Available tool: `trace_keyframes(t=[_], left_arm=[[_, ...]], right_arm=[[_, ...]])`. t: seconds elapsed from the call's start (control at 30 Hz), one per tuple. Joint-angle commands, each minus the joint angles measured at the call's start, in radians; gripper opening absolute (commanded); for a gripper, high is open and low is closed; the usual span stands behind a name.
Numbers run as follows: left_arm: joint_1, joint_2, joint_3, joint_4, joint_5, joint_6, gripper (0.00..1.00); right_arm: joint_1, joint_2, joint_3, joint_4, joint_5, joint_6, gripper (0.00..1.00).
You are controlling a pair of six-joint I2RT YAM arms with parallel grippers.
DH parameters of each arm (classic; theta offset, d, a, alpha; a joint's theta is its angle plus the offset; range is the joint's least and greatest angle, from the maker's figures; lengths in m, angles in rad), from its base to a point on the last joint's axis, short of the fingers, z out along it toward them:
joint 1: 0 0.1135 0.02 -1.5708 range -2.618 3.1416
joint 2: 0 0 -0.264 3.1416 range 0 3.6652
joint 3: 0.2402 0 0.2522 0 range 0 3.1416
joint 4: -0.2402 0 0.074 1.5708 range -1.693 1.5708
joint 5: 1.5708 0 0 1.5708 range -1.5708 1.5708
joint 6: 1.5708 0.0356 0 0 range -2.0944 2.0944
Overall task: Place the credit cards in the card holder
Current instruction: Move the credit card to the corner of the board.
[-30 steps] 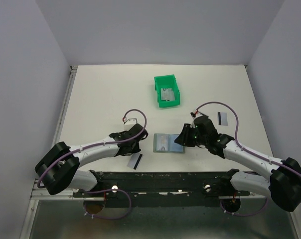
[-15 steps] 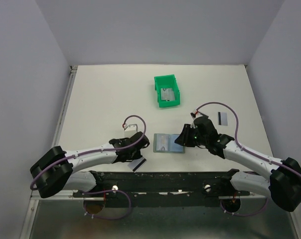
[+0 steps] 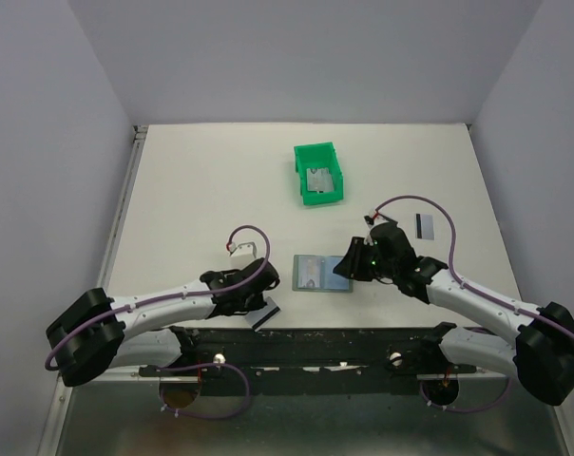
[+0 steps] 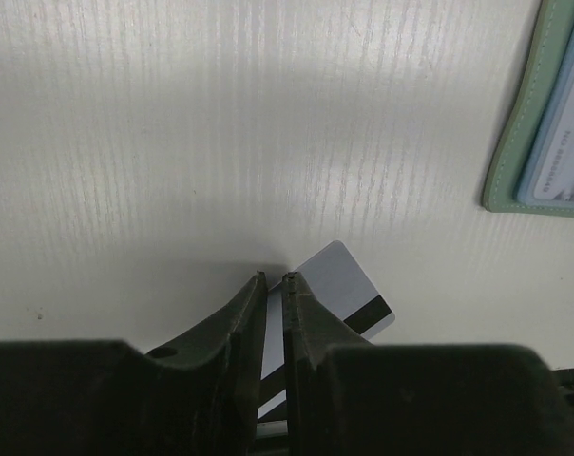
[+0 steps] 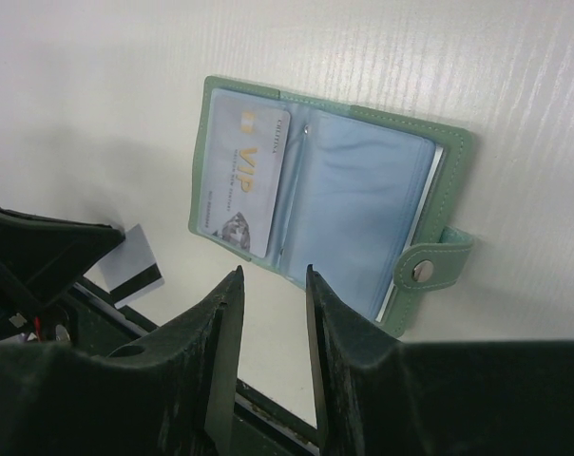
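**Desk:** What is the left gripper [image 4: 273, 277] doing?

**Photographer:** Its jaws stand only a sliver apart, with the tips set over one end of a striped card [image 4: 349, 280]. I cannot tell whether they actually pinch the card or only press on it. The card's black band runs out to the right of the fingers.

**Desk:** Where does that card lie?

**Photographer:** It lies at the near edge of the table [image 3: 201, 190], just left of the card holder [image 3: 322, 274].

**Desk:** And the right gripper [image 5: 272, 271]?

**Photographer:** Its jaws are parted with nothing between them. It is poised at the holder's right side.

**Desk:** What state is the holder in?

**Photographer:** It lies flat and spread open between the two arms, near the front of the table. A VIP card [image 5: 244, 180] sits in one pale blue pocket. A snap tab [image 5: 422, 271] sticks out from the opposite edge.

**Desk:** Anything farther out?

**Photographer:** A green bin [image 3: 315, 148] stands well beyond the holder, toward the middle of the table, with a binned card [image 3: 317, 179] inside it. A far card [image 3: 424, 225], also striped, lies on the table to the right, beyond the right arm.
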Motion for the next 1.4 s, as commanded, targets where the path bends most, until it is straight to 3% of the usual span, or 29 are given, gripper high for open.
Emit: trace_keyframes(t=[0.0,0.53,0.73,0.9,1.0,1.2,1.37], left_arm=[[-0.022,-0.017,-0.047,-0.071,0.027,-0.042,0.25],[-0.049,-0.071,-0.044,-0.122,0.010,-0.086,0.26],[-0.048,-0.112,-0.018,-0.166,-0.037,-0.066,0.32],[-0.046,-0.106,-0.024,-0.136,-0.030,-0.049,0.33],[-0.046,-0.101,-0.041,-0.110,-0.019,-0.046,0.32],[-0.046,-0.110,-0.078,-0.061,0.003,-0.039,0.31],[-0.049,-0.135,-0.119,-0.031,0.047,-0.052,0.27]], right_arm=[[0.007,-0.016,-0.014,-0.019,-0.007,0.011,0.41],[0.024,-0.013,-0.003,-0.002,-0.018,0.041,0.41],[0.222,0.079,0.061,0.047,0.069,0.167,0.45],[0.417,0.165,-0.002,0.260,0.156,0.420,0.46],[0.526,0.229,0.004,0.297,0.220,0.537,0.46],[0.618,0.354,-0.012,0.408,0.249,0.701,0.46],[0.638,0.406,-0.025,0.462,0.252,0.722,0.46]])
